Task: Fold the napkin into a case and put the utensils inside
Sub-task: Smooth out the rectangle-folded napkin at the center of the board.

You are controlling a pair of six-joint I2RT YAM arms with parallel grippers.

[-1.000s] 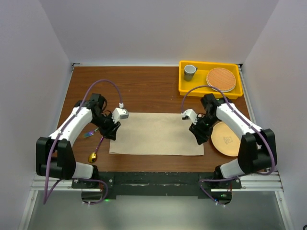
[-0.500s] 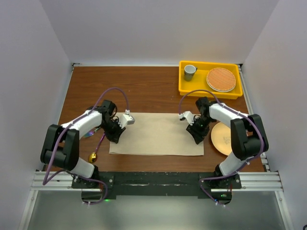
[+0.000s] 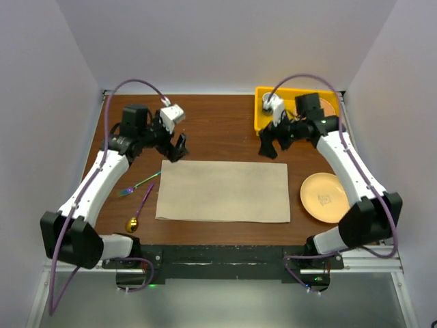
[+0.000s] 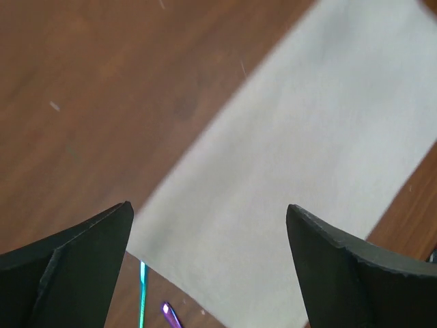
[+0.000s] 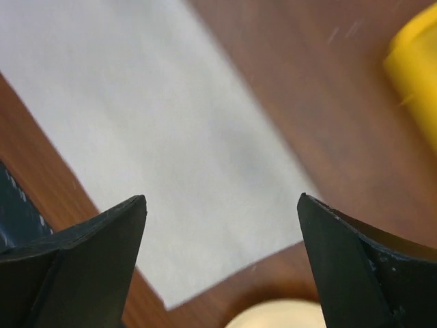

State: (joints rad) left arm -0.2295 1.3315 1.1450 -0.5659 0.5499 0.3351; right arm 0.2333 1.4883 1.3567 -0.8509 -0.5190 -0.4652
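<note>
The napkin [image 3: 222,191] lies flat as a wide beige rectangle in the middle of the table, with nothing on it. My left gripper [image 3: 179,147] hovers above its far left corner, open and empty. In the left wrist view the napkin [image 4: 307,157] fills the space between the fingers [image 4: 82,260]. My right gripper [image 3: 268,145] hovers over the far right corner, open and empty, with the napkin [image 5: 157,130] below it. The fork [image 3: 138,184] and the gold-bowled spoon [image 3: 136,213] lie on the wood left of the napkin. A fork tip [image 4: 143,294] shows in the left wrist view.
A peach plate [image 3: 325,197] sits right of the napkin, and its edge [image 5: 273,318] shows in the right wrist view. A yellow tray [image 3: 258,109] stands at the back right, partly behind my right arm, and a corner [image 5: 416,75] of it shows in the right wrist view.
Both grippers have risen from the napkin's side edges, swung back to its far corners and opened wide. The napkin lies as before.
</note>
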